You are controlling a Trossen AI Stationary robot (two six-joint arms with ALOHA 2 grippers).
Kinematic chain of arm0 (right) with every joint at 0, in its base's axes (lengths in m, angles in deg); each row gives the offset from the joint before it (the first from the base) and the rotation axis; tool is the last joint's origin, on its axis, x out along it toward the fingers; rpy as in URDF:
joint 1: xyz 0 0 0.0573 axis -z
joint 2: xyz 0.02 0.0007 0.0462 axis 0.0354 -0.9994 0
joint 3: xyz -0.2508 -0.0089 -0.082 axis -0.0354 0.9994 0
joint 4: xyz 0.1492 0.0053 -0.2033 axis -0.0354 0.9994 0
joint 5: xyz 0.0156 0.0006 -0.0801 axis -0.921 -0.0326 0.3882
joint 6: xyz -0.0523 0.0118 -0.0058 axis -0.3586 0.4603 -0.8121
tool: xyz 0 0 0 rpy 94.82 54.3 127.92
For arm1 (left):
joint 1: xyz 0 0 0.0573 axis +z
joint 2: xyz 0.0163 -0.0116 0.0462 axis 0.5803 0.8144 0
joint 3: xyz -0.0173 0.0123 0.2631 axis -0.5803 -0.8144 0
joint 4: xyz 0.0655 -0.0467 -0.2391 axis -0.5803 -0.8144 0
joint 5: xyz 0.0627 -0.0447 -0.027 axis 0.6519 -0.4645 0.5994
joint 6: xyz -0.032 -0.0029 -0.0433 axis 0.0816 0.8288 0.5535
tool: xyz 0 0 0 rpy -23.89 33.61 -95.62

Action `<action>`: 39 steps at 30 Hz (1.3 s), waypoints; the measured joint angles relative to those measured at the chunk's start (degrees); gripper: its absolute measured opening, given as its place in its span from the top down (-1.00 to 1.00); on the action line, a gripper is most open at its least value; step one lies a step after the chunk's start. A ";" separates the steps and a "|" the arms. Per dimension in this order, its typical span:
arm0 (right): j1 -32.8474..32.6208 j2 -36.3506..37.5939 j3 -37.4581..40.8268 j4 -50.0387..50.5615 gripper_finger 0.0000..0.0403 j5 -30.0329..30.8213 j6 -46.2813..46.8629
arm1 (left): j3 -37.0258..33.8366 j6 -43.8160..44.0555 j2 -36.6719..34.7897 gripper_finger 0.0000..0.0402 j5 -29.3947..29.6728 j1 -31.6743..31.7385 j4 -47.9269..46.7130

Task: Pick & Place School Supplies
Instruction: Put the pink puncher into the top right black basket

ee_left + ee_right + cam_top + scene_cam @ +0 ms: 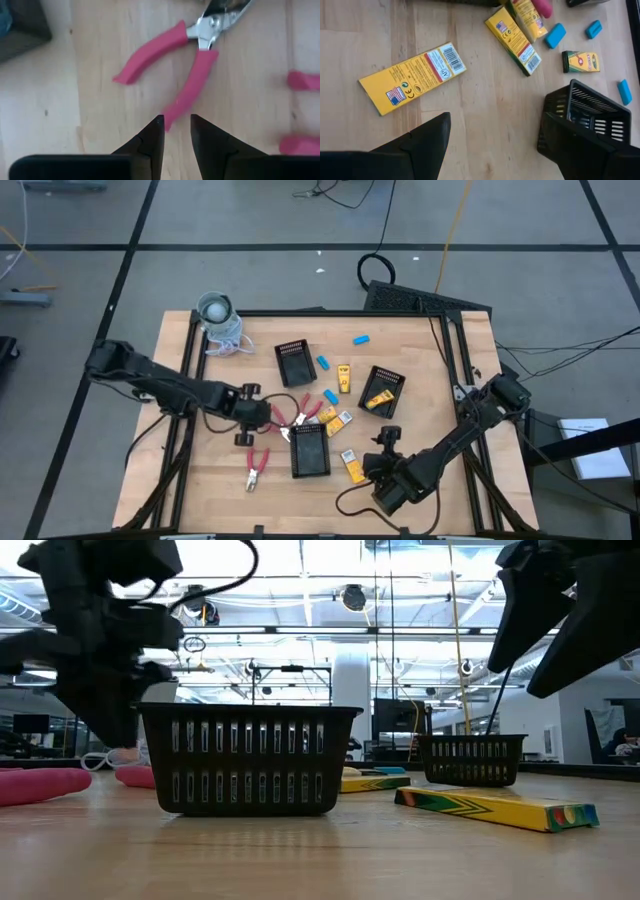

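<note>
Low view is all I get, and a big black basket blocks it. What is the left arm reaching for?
Observer: The left gripper hangs over red-handled pliers. Its fingers are a little apart and grip nothing.
Operator: Are there more baskets?
Observer: Three black baskets in all. The right-side basket holds a yellow crayon box.
Operator: Any blue things?
Observer: Three light-blue erasers lie loose. That one sits apart, beyond the baskets.

Pink-handled pliers, yellow crayon boxes, blue erasers, black baskets
</note>
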State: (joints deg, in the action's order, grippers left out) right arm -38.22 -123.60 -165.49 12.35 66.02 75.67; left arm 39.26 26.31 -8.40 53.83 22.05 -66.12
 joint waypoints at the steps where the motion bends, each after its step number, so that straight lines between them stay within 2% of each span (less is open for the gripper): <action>1: 0.00 -0.01 0.00 0.04 -0.52 -0.06 0.00 | 0.24 -0.03 0.93 0.50 -0.04 -0.20 0.34; 10: 0.00 0.00 -0.02 1.22 -0.52 -0.34 -0.09 | 0.63 0.95 3.69 0.27 -1.56 -2.58 2.55; 17: 0.00 -0.01 -0.02 1.22 -0.52 -0.41 0.01 | 0.64 0.02 4.34 0.11 0.97 -1.98 3.79; 28: -0.02 0.02 -0.03 1.62 -0.52 -0.75 0.65 | 0.90 -2.59 11.05 0.09 -1.56 -1.23 6.45; 32: -0.02 -0.01 -0.04 1.88 -0.52 -0.82 0.85 | 0.89 -2.03 11.18 0.22 -0.78 -1.24 6.68; 38: 0.00 -0.01 -0.04 1.89 -0.52 -1.93 1.07 | 0.75 -2.15 10.49 0.78 -0.04 -1.49 4.99; 39: 0.00 -0.01 -0.04 1.89 -0.52 -1.93 1.09 | 0.69 -2.20 10.18 0.79 0.28 -1.49 4.19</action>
State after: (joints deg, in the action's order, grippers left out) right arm -38.22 -123.60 -165.53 14.24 64.10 76.76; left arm 39.95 24.11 1.78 54.11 20.55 -61.92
